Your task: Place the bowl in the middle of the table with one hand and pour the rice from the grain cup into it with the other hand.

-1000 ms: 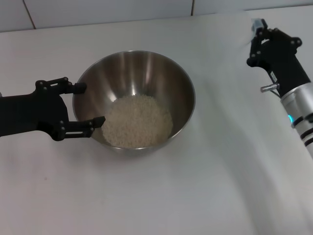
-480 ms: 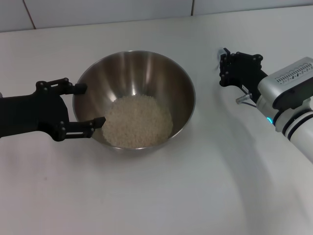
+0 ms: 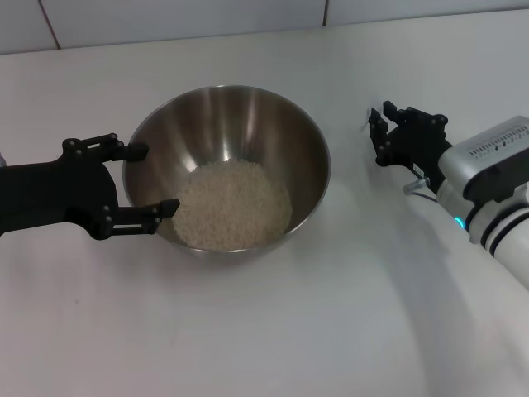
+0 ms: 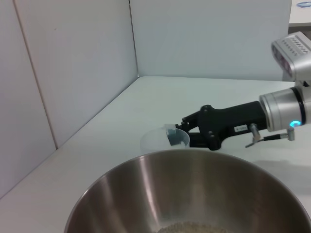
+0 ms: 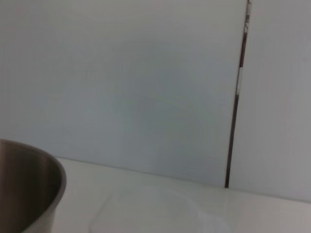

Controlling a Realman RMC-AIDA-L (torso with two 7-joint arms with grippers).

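Beside bowl (image 3: 227,169) w/ rice (image 3: 231,205), right gripper (image 3: 374,132) releases grain cup (image 4: 165,139).

Even, diffuse overhead light is being cast; soft shadows are being thrown beneath the bowl (image 3: 226,169) toward 6 o'clock, and the right wrist view is being blurred throughout.

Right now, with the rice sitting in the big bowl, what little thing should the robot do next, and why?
Probably finish letting go of the grain cup on the table. The rice already fills the bowl, and the cup looks empty in the right gripper, low beside the bowl. The left gripper straddles the rim.
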